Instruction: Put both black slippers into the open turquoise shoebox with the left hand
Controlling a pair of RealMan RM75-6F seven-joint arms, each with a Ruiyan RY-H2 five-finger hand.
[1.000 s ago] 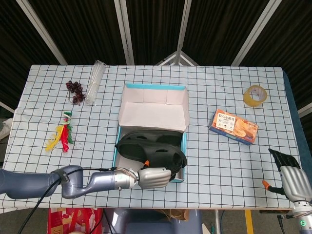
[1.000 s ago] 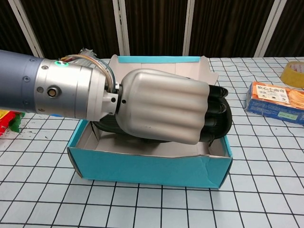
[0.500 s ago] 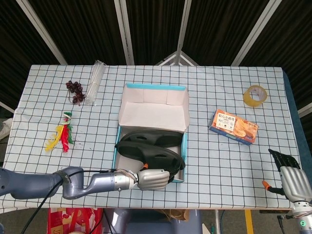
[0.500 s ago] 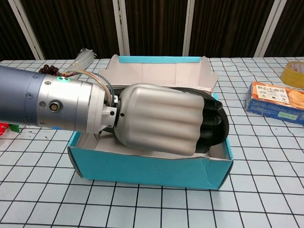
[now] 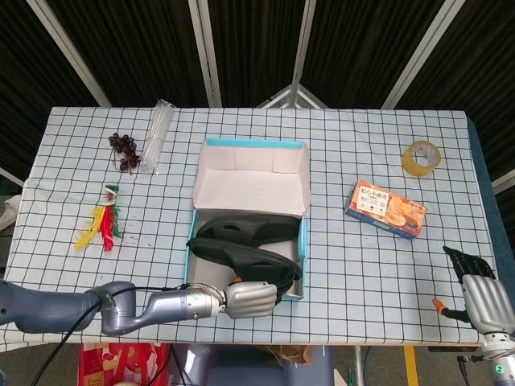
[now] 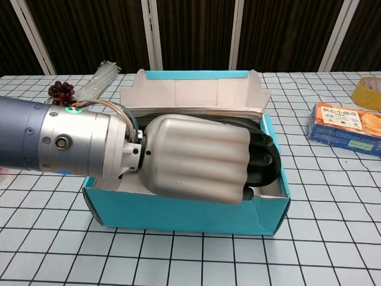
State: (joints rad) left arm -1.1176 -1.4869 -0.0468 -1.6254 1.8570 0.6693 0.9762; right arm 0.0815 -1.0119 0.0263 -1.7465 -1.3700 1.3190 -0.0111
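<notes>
Dark slatted panels are closing off the background behind a white surface (image 5: 386, 265) with a black grid pattern, and the open turquoise cardboard shoebox (image 5: 302, 257) with its pale lining is sitting at the middle of it. Over the last second the silver left hand (image 5: 251, 297) has been sinking toward the near end of the shoebox, and the black rubber slipper (image 5: 245, 257) it was carrying above the rim is now held lower, not yet fully down inside the walls; the shoebox itself has slid slightly to the left. In the chest view its dark fingers (image 6: 262, 161) are curling over the slipper's far edge, so the hand appears to be gripping it, though the contact is hidden behind the knuckles. A second black slipper (image 5: 245, 227) is lying just behind the first, toward the raised lid, so one seems to be inside the shoebox and the task looks nearly finished, with only the lowering and release of the other left. The slippers are looking matte, soft and slightly overlapped. Far to the right of the shoebox, near the surface's corner, the right hand (image 5: 476, 285) is idling, its dark fingers held straight and apart on nothing.
</notes>
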